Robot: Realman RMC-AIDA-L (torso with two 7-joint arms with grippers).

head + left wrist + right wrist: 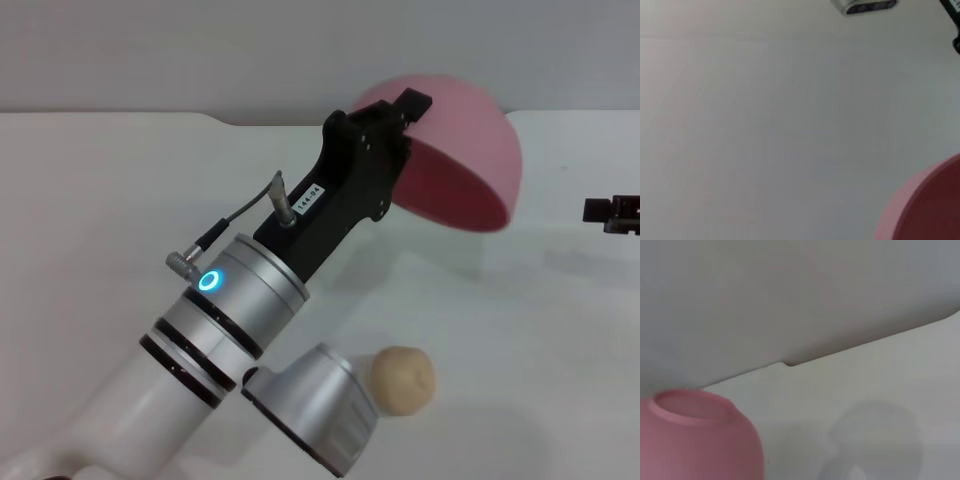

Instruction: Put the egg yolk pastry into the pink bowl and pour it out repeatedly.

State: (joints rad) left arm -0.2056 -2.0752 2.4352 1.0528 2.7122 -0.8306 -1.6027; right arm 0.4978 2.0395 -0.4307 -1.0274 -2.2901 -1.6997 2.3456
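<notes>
Pastry lies on the worktop at lower centre, well below the upended pink bowl clamped in the left hand; right hand idle at right edge, state unclear.

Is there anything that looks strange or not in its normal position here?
Yes. The pink bowl is held in the air by the left gripper, tipped almost upside down. The egg yolk pastry lies on the table, not in the bowl.
</notes>
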